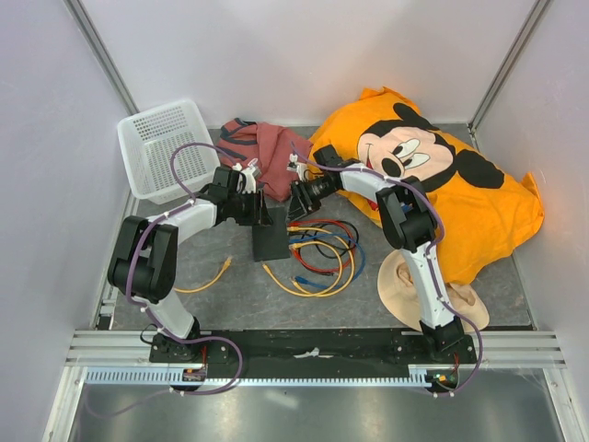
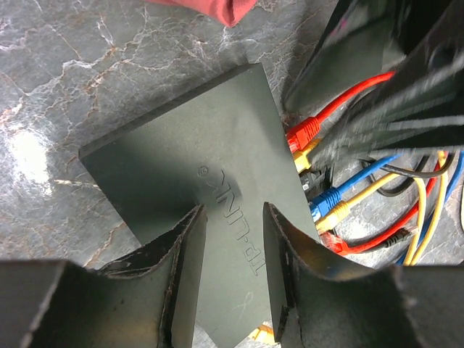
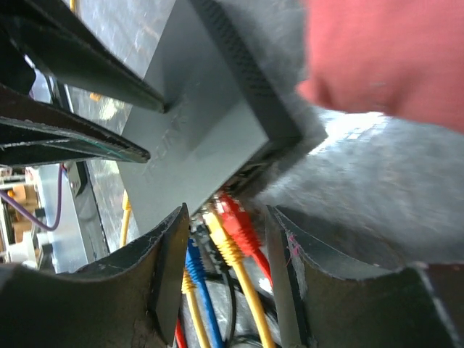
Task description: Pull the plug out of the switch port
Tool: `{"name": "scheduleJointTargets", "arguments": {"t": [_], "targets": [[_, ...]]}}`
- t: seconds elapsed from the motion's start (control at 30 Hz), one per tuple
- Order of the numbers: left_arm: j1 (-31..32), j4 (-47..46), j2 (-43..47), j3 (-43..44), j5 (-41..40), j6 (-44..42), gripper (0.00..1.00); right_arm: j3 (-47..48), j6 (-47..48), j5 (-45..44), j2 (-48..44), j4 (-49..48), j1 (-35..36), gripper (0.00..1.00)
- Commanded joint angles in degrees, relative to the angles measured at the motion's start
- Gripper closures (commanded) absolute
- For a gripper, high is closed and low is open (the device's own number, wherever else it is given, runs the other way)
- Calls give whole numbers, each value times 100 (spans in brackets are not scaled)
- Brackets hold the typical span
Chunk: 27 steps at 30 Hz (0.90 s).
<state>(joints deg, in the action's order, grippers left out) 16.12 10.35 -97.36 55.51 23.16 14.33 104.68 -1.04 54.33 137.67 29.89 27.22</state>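
Two claws, top view: your left claw (image 1: 260, 214) and right claw (image 1: 295, 212) meet at frame centre, just above the switch (image 1: 271, 244).
Switch, top view: flat on the counter (image 1: 230, 304) at centre frame, its cables (image 1: 324, 258) coiled to its right.
Surroundings, top view: white basket (image 1: 164, 147) upper left, red cloth (image 1: 267, 152) upper centre, orange Mickey fabric (image 1: 497, 212) at right.
Left claw, left wrist view: jaws apart, holding nothing. The fingers (image 2: 181, 254) sit over the switch's logo face at mid-frame; you cannot tell whether they press on it.
Plugs, left wrist view: red plug (image 2: 304, 130), with yellow and blue ones below it, along the switch's right edge.
Right claw, right wrist view: jaws partly open at lower centre, straddling the red plug and a yellow plug (image 3: 221, 243). Gaps show on both sides, so nothing is gripped.
Switch, right wrist view: grey slab running toward upper centre.
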Motion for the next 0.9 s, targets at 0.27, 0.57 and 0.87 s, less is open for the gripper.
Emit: {"name": "scheduleJointTargets", "arguments": {"t": [0.27,0.57,0.87], "targets": [[-12,2,-152,-110,-259,-149,54,245,297,-326,366,351,134,48],[-12,-24,-204,-119,-303,-176,54,289,359,-440,568,368,125,55],[-12,-59,-266,-101,-294,-167,54,316,429,-704,621,395,143,59]]}}
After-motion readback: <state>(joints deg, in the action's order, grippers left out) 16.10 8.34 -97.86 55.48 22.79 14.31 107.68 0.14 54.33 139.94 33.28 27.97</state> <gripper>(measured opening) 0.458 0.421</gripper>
